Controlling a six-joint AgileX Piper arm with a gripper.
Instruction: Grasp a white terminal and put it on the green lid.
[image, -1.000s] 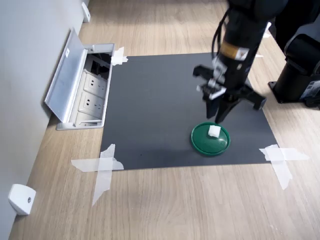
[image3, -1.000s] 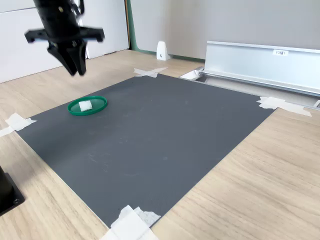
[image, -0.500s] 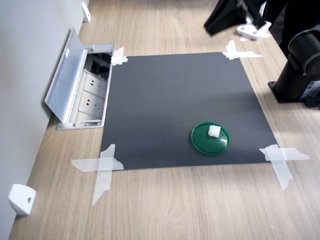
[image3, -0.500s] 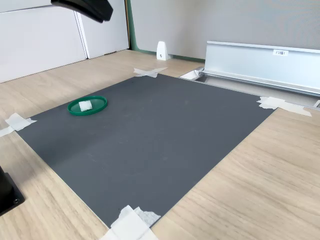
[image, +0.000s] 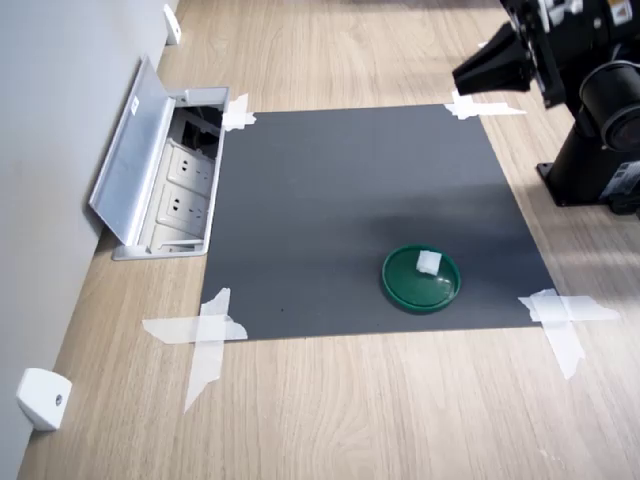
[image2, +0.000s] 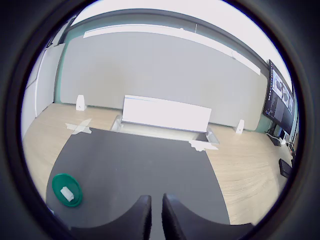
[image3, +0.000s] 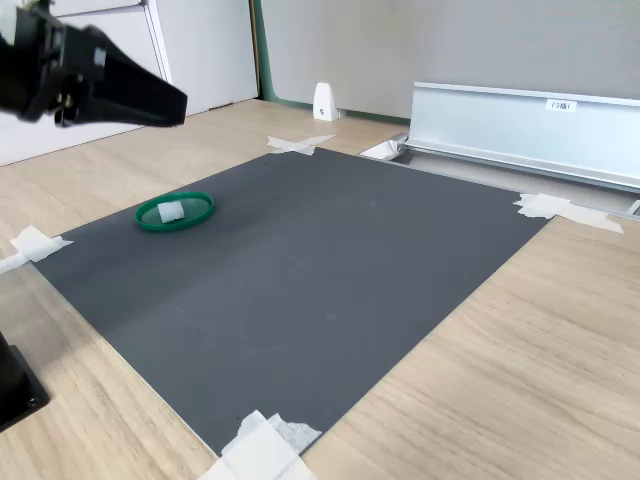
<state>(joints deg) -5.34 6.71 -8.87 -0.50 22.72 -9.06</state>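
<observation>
Gripper (image2: 156, 212) empty, fingers nearly together w/ only a slim gap in the wrist view; nothing between them. In the first exterior view it sits upper right of frame (image: 478, 75), high above the mat's far corner, pointing roughly level rather than down. In the second exterior view it's upper left (image3: 170, 103), well apart from the lid.

White terminal (image: 429, 262) lies on the green lid (image: 404, 288), inside the rim, toward the lid's upper right in the first exterior view. Same in the second exterior view: terminal (image3: 171, 211) on lid (image3: 200, 214), left-centre of frame. Wrist view agrees, lower left (image2: 66, 193).

Judgement: place step looks done, arm in retreat/park phase. Next move prob needs nothing but holding clear; no regrasp called for.

Room: lid sits near the black mat (image: 340, 200) lower-right edge, close to the tape cross (image: 562, 318). Floor socket box (image: 175, 180) w/ raised flap is upper left, well apart. Arm base (image: 600, 160) right edge. Mat centre open.
</observation>
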